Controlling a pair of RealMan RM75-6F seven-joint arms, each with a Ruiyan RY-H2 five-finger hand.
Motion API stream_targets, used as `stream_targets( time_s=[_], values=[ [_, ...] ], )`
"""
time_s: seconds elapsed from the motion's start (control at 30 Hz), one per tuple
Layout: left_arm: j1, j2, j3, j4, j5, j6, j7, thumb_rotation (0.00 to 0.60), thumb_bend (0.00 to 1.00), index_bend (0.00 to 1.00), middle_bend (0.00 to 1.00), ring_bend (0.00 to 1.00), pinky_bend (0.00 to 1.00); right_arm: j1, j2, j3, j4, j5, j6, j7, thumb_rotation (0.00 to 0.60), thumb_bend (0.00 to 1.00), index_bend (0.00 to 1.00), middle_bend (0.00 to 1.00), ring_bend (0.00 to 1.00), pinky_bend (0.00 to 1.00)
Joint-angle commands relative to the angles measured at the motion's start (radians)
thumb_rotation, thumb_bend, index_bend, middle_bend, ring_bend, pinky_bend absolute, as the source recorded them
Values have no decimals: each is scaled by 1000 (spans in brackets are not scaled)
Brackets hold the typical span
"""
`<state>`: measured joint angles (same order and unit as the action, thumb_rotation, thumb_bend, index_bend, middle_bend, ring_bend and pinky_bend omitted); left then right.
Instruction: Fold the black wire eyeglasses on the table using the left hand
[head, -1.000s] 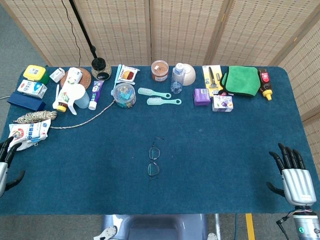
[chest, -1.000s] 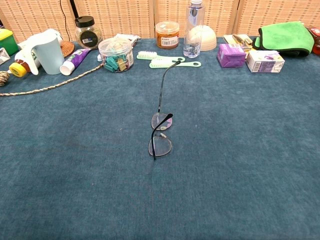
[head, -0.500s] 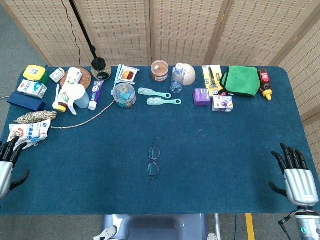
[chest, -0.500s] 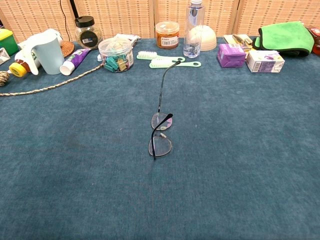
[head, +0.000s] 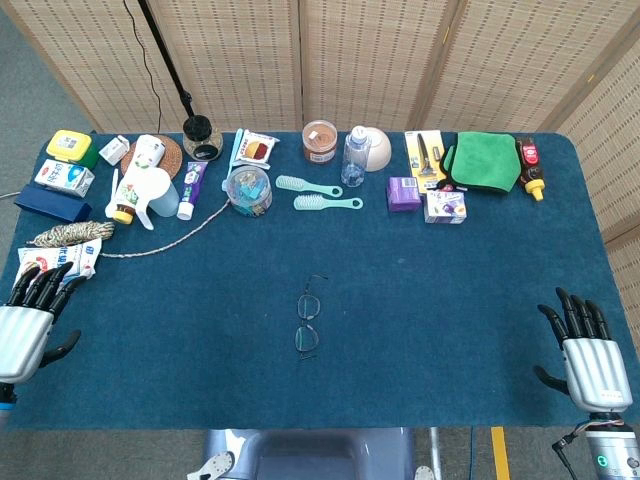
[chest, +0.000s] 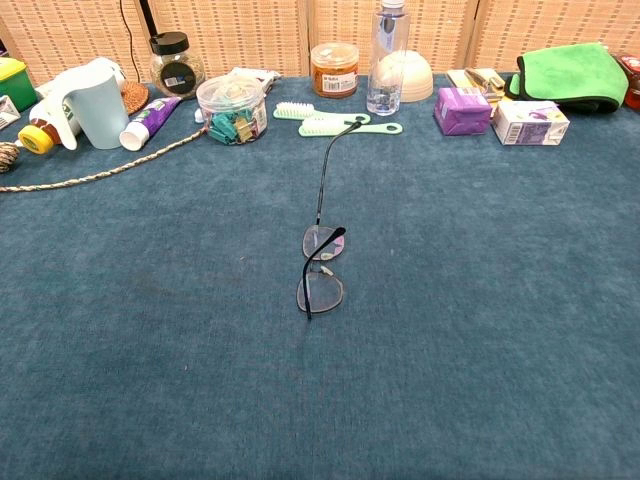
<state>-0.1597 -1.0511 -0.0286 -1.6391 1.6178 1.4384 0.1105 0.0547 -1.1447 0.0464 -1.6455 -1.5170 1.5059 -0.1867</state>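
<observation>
The black wire eyeglasses (head: 308, 322) lie near the middle of the blue table (head: 450, 300), lenses stacked front to back. In the chest view the eyeglasses (chest: 320, 270) have one temple sticking up and away from the lenses and the other folded across them. My left hand (head: 28, 322) hovers at the table's left front edge, fingers apart and holding nothing, far left of the glasses. My right hand (head: 586, 350) is at the right front edge, fingers spread and empty. Neither hand appears in the chest view.
Along the back edge stand a clip jar (head: 248, 189), two mint brushes (head: 318, 194), a water bottle (head: 354, 157), purple boxes (head: 404, 193) and a green cloth (head: 484, 160). A rope (head: 150, 245) and packets (head: 60, 262) lie at the left, close to my left hand.
My left hand has moved right and inward onto the table's left edge, showing more of itself. The right hand shifted only slightly. The eyeglasses have not moved.
</observation>
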Motion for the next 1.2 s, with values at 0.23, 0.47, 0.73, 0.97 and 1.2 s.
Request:
stream_targets(
  time_s=[0.23,0.47,0.73,0.97,1.2],
  values=[
    [-126,20,13,-1,173,-74,-37,585,264,169,75,99,64,-9,11,-2,-28,-9,18,-28,600,0,172,22,50,64],
    [-194,16,19,-6,258,-121,-2,585,265,169,75,97,64,-18,16,-3,-39,-7,27,-37,600,0,173,21,50,64],
    [-292,-21,17,-3,369,-180,73,582,264,170,75,87,64,-25,17,-4,-46,-6,34,-45,600,0,173,22,50,64],
    [-368,-61,0,-44,402,-257,165,584,264,170,58,66,63,-29,12,-5,-41,-5,35,-39,600,0,173,21,50,64],
    [-424,-100,-18,-61,410,-322,245,583,264,140,28,47,54,-29,7,-4,-31,-6,33,-26,600,0,172,21,50,64]
  ],
)
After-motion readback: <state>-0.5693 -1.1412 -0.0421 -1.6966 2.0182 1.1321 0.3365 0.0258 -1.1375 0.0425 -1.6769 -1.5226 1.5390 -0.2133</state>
